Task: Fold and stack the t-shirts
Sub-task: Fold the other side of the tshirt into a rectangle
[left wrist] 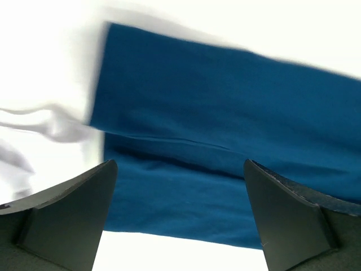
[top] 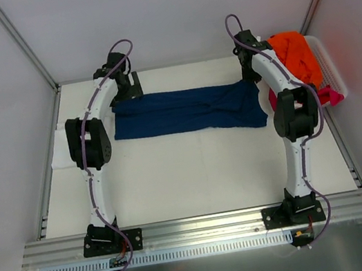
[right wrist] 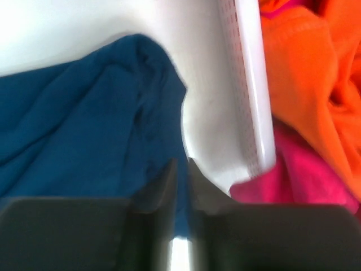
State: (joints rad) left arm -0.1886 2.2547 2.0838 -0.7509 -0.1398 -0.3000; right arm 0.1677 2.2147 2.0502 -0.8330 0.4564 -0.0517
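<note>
The navy blue t-shirt (top: 187, 112) lies folded into a long band across the back of the table. My left gripper (top: 132, 86) hovers over its left end, jaws wide open with only blue cloth (left wrist: 225, 113) below them and nothing between the fingers (left wrist: 73, 209). My right gripper (top: 249, 71) is above the shirt's right end (right wrist: 73, 130). Its jaws are nearly together, a narrow slit left between them, and no cloth is clearly pinched. An orange t-shirt (top: 295, 52) and a magenta-pink one (top: 328, 94) sit in the basket.
The white slatted basket (top: 329, 67) stands at the back right, its rim (right wrist: 251, 96) just right of my right gripper. A white cloth (top: 60, 146) lies at the table's left edge beside the left arm. Grey walls enclose three sides.
</note>
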